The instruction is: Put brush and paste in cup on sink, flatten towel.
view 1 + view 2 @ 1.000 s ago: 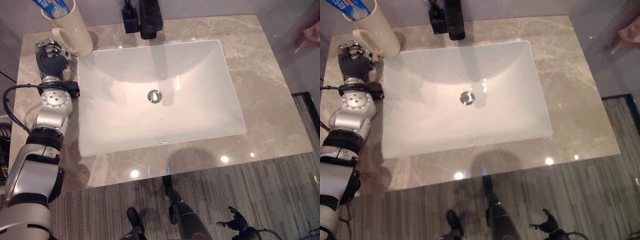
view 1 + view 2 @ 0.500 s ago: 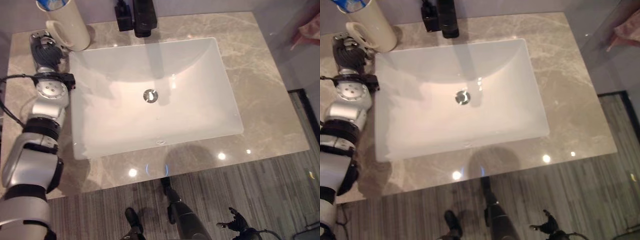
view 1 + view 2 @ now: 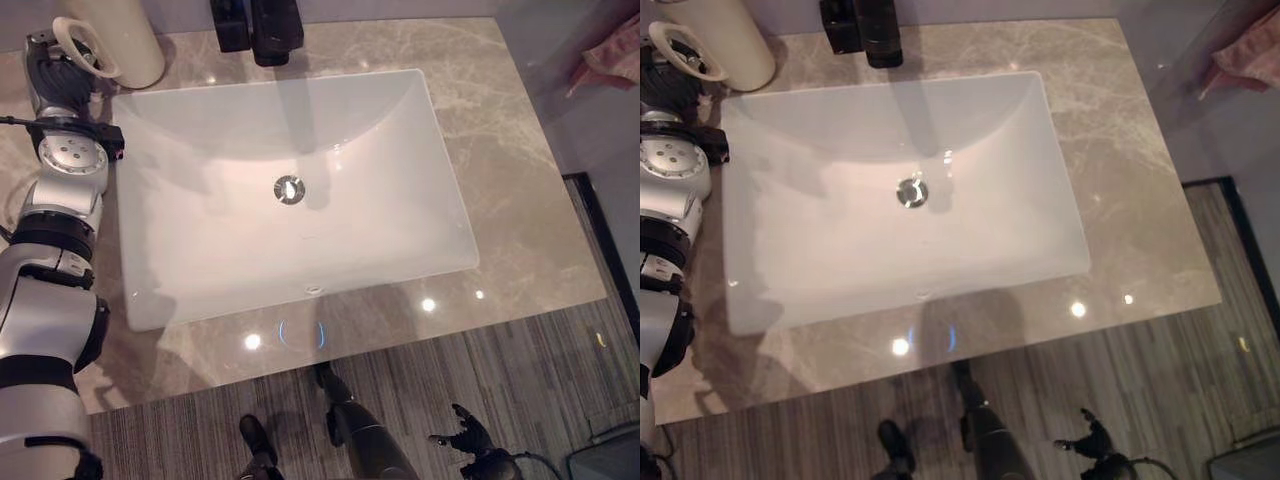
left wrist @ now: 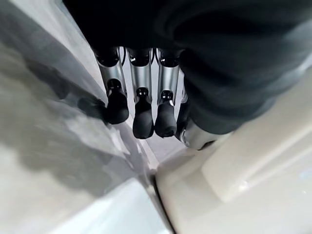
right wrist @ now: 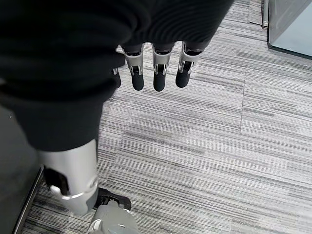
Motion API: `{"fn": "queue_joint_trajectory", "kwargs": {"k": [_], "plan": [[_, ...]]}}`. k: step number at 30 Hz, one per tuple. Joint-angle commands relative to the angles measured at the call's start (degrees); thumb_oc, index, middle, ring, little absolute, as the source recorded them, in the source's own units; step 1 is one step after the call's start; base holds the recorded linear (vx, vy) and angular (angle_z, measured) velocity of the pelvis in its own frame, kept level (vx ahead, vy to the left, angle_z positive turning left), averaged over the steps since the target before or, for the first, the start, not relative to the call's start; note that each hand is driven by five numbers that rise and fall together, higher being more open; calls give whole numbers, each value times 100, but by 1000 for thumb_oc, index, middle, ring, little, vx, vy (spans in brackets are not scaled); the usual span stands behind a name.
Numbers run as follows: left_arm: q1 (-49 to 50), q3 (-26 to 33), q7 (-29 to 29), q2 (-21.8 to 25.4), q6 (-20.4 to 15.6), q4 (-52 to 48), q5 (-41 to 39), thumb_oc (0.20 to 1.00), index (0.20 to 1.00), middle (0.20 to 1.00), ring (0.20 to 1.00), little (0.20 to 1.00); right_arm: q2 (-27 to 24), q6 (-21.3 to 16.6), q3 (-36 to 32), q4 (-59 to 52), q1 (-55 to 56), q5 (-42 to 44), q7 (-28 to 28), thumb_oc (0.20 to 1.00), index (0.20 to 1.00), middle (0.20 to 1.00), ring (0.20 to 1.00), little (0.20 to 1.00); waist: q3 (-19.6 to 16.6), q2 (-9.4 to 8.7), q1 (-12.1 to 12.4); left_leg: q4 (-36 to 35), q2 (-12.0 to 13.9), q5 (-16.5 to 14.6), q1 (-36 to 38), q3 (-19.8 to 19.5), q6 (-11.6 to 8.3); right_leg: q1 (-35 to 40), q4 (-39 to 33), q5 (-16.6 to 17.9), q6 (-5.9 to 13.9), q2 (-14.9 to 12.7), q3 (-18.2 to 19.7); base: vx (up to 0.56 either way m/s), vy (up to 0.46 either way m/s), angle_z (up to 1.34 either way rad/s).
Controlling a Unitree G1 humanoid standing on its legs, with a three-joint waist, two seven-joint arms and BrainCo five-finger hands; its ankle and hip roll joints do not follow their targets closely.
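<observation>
A tall cream cup [image 3: 118, 45] stands on the marble counter [image 3: 520, 200] at the back left corner of the white sink [image 3: 400, 160]; its mouth is cut off by the view's edge. My left hand [image 3: 55, 82] grips the cup's handle [image 3: 78, 42]. In the left wrist view its fingers [image 4: 141, 117] hang nearly straight beside the cup's cream wall [image 4: 243, 185]. My right hand [image 3: 468, 447] hangs low over the floor, its fingers [image 5: 156, 73] straight and empty. A pink towel [image 3: 608, 62] shows at the far right, beyond the counter.
A black tap [image 3: 268, 30] stands at the back middle of the sink, with the drain [image 3: 289, 189] in the basin's centre. The counter's front edge borders a grey striped carpet [image 5: 204, 161].
The whole picture has shifted, so the camera has moved and the cup's top has left the view. My left hand stays on the cup's handle. The right hand has not moved.
</observation>
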Motion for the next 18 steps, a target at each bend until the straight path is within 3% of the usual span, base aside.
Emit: {"fn": "queue_joint_trajectory", "kwargs": {"k": [1,5,18], "plan": [[-370,133,-53,138,-231,-27,-15,200,200,200,200,200,-272,-78,15,-83,-8,136,-2,1000,1000,1000,1000,1000,417,168,-105,36,82,323,-18,-763,-107,590,-6,-315,604,81,-356,0,0,0],[-148,430,-139,-373,-416,-269,-667,200,200,200,200,200,-224,-48,3,-19,-30,123,-68,1000,1000,1000,1000,1000,400,149,-131,36,95,292,1,-769,-102,592,-6,-319,591,82,-361,0,0,0],[-160,267,-143,-530,-428,-464,-386,200,200,200,200,200,-245,-38,-63,191,44,89,-73,1000,1000,1000,1000,1000,356,155,-185,36,82,274,-9,-777,-85,562,-6,-314,580,79,-338,0,1,0]]}}
